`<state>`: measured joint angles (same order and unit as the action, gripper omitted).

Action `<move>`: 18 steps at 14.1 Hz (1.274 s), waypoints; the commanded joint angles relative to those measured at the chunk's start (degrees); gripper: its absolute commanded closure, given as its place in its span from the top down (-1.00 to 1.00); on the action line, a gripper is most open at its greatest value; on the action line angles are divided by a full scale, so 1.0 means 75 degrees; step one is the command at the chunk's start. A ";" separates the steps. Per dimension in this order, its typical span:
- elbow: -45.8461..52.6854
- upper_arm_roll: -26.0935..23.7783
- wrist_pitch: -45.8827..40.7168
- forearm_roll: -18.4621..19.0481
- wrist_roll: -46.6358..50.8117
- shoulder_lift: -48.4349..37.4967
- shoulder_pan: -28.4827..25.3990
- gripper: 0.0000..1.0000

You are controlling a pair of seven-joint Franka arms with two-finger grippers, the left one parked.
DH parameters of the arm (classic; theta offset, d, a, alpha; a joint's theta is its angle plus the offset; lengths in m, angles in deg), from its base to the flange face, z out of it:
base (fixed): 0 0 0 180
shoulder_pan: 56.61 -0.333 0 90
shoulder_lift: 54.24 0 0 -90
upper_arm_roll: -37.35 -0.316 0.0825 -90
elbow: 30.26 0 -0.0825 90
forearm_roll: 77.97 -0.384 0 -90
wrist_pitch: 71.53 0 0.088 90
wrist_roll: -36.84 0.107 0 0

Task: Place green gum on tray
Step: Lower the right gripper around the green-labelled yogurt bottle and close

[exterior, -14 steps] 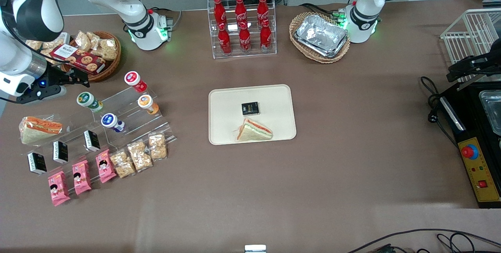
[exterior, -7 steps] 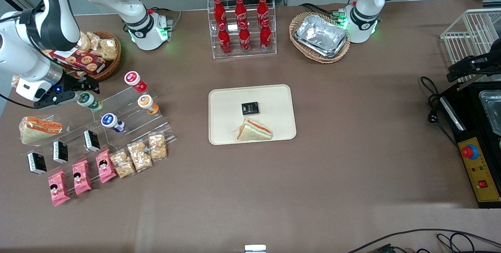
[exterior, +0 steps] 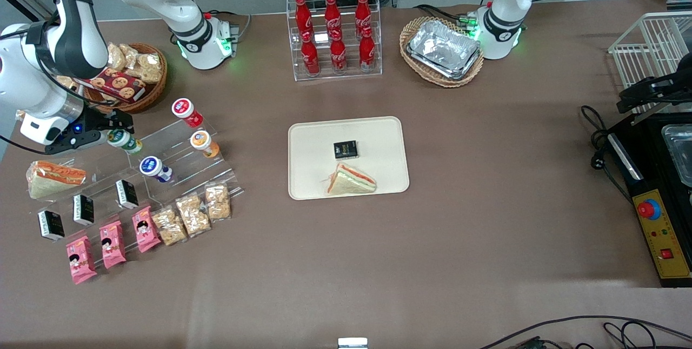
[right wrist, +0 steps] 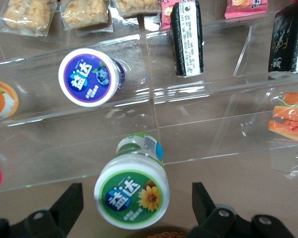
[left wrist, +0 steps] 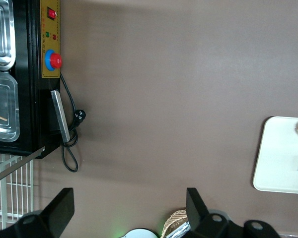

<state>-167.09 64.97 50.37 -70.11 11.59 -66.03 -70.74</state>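
Observation:
The green gum (exterior: pixel 124 140) is a small bottle with a white cap and green round label, standing on the top step of a clear acrylic stand (exterior: pixel 178 162). In the right wrist view the green gum (right wrist: pixel 132 190) sits between my two spread fingers, with a gap on each side. My gripper (exterior: pixel 113 125) hangs open right over the bottle, at the working arm's end of the table. The cream-beige tray (exterior: pixel 378 138) lies at the table's middle, holding a small black box (exterior: pixel 345 149) and a wrapped sandwich (exterior: pixel 350 180).
A blue-labelled bottle (exterior: pixel 153 167), an orange-labelled one (exterior: pixel 204 143) and a red-capped one (exterior: pixel 186 112) share the stand. Black packets, pink packs and snack bags line its lower steps. A sandwich (exterior: pixel 54 177) lies beside it. A wicker snack basket (exterior: pixel 127 76) stands close to my arm.
My gripper has moved from beside the snack basket toward the stand and now sits over the green gum, fingers still apart. The gum has not moved.

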 commanded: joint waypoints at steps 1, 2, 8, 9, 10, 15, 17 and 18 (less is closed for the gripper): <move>-0.0072 0.0044 0.0211 0.0159 -0.0102 0.0049 0.0009 0.70; -0.0072 0.0044 0.0246 0.0159 -0.0102 0.0108 0.0009 0.60; -0.0061 0.0032 0.0329 0.0054 -0.0090 0.0284 -0.0026 0.07; -0.0014 0.0021 0.0236 0.0054 -0.0078 0.0261 -0.0049 0.00; 0.0044 0.0020 0.0200 0.0042 -0.0067 0.0226 -0.0049 -0.06; 0.2196 -0.0026 -0.2080 -0.0215 -0.0008 0.0552 -0.0470 -0.16; 0.3367 -0.0026 -0.3158 -0.0379 0.0004 0.0880 -0.0658 -0.16; 0.3953 -0.0026 -0.3628 -0.0519 0.0004 0.1021 -0.0682 -0.16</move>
<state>-150.55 64.60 33.27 -70.94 11.78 -63.42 -74.60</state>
